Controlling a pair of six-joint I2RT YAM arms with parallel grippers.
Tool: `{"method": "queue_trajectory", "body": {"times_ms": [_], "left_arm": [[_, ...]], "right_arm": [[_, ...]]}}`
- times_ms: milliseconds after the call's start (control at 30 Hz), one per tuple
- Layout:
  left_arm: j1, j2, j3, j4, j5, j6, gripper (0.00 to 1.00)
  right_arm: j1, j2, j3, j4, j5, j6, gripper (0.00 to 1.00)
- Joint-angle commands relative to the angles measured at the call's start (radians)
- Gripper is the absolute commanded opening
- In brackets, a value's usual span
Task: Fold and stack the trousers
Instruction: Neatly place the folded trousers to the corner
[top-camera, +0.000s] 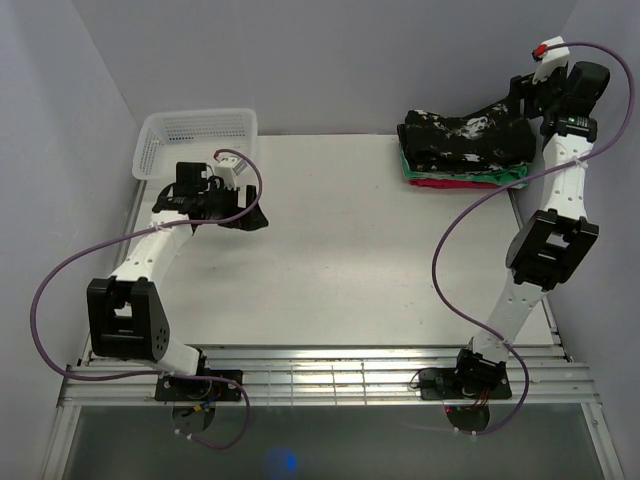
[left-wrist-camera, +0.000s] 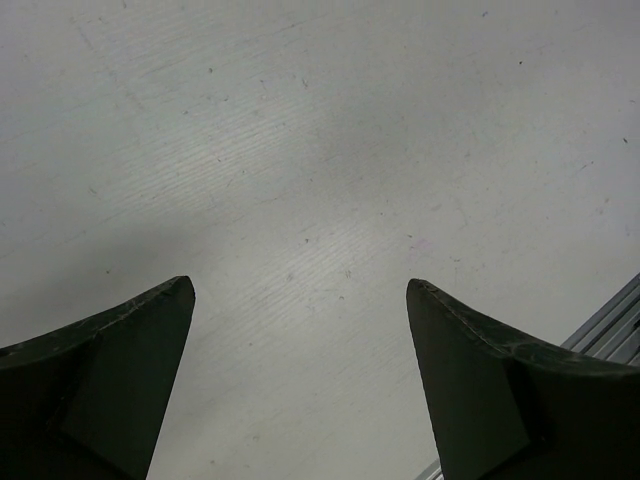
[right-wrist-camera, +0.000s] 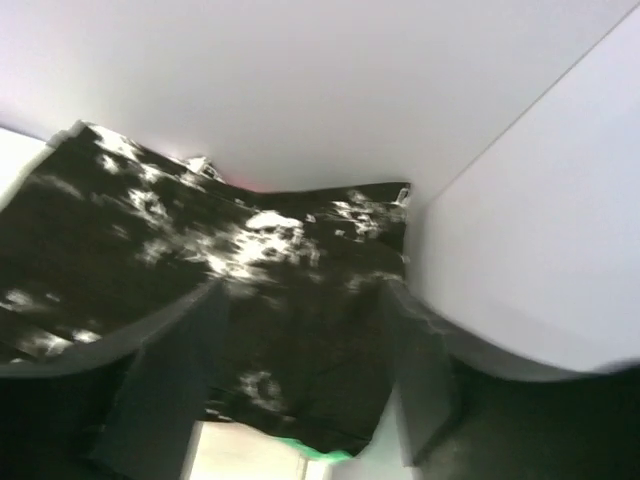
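Note:
The trousers (top-camera: 462, 135), black with white splotches, lie folded on top of a stack of green and red folded cloths (top-camera: 462, 178) at the table's back right. In the right wrist view the trousers (right-wrist-camera: 250, 290) fill the middle, blurred. My right gripper (right-wrist-camera: 300, 300) hangs open just above the trousers' right end (top-camera: 522, 95); nothing shows between its jaws but the cloth below. My left gripper (top-camera: 250, 215) is open and empty over the bare table at the left; its fingers (left-wrist-camera: 110, 380) frame only the tabletop.
A white plastic basket (top-camera: 195, 140) stands at the back left corner. Grey walls close the table at the back and both sides. A metal rail (top-camera: 330, 375) runs along the near edge, also seen in the left wrist view (left-wrist-camera: 610, 320).

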Motion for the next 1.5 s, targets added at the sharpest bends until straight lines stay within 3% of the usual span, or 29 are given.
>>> {"method": "queue_trajectory", "body": {"times_ms": [0, 33, 133, 300, 400, 433, 500, 567, 600, 633, 733, 833, 900, 1133, 1200, 1300, 1433, 1467], "left_arm": [[0.003, 0.005, 0.067, 0.018, 0.061, -0.015, 0.98], [0.003, 0.008, 0.070, 0.024, 0.070, -0.012, 0.98], [0.003, 0.010, 0.056, 0.058, 0.078, -0.024, 0.98], [0.003, 0.028, 0.035, 0.060, 0.093, -0.029, 0.98], [0.003, 0.048, 0.031, 0.052, 0.105, -0.035, 0.98], [0.003, 0.059, 0.030, 0.052, 0.105, -0.035, 0.98], [0.003, 0.072, 0.035, 0.043, 0.102, -0.035, 0.98], [0.003, 0.094, 0.047, 0.034, 0.101, -0.035, 0.98], [0.004, 0.101, 0.053, 0.029, 0.101, -0.035, 0.98], [0.006, 0.108, 0.058, 0.026, 0.104, -0.035, 0.98], [0.009, 0.114, 0.073, 0.023, 0.108, -0.035, 0.98], [0.012, 0.108, 0.081, 0.023, 0.098, -0.021, 0.98], [0.014, 0.106, 0.094, 0.017, 0.102, -0.009, 0.98], [0.035, 0.184, 0.292, -0.120, 0.107, 0.013, 0.98], [0.035, 0.204, 0.321, -0.199, 0.111, 0.033, 0.98], [0.037, 0.172, 0.295, -0.218, 0.117, 0.074, 0.98], [0.037, 0.089, 0.207, -0.203, 0.090, 0.120, 0.98], [0.037, 0.071, 0.185, -0.203, 0.078, 0.129, 0.98]], "right_arm": [[-0.012, 0.016, 0.050, -0.046, -0.047, 0.160, 0.64], [-0.016, 0.015, 0.026, -0.011, -0.059, 0.206, 0.48], [-0.018, 0.018, -0.068, 0.130, -0.079, 0.345, 0.21], [-0.018, 0.219, 0.100, 0.163, -0.061, 0.447, 0.20], [-0.018, 0.305, 0.118, 0.213, -0.033, 0.430, 0.33], [-0.018, 0.317, 0.106, 0.227, -0.021, 0.430, 0.44], [-0.026, 0.348, 0.092, 0.252, 0.031, 0.393, 0.52], [-0.039, 0.366, 0.078, 0.252, 0.032, 0.393, 0.66], [-0.050, 0.368, 0.073, 0.252, 0.031, 0.395, 0.71], [-0.055, 0.365, 0.064, 0.270, 0.025, 0.398, 0.83], [-0.070, 0.313, -0.012, 0.316, -0.022, 0.399, 0.98], [-0.070, 0.233, -0.063, 0.319, -0.105, 0.381, 0.90], [-0.066, 0.178, -0.040, 0.289, -0.165, 0.398, 0.90], [-0.023, -0.035, -0.009, -0.034, -0.324, 0.318, 0.90], [0.002, -0.121, -0.037, -0.206, -0.338, 0.263, 0.90], [0.046, -0.259, -0.188, -0.371, -0.302, 0.145, 0.90], [0.106, -0.535, -0.549, -0.431, -0.259, 0.022, 0.90], [0.115, -0.583, -0.714, -0.422, -0.252, 0.018, 0.90]]}}
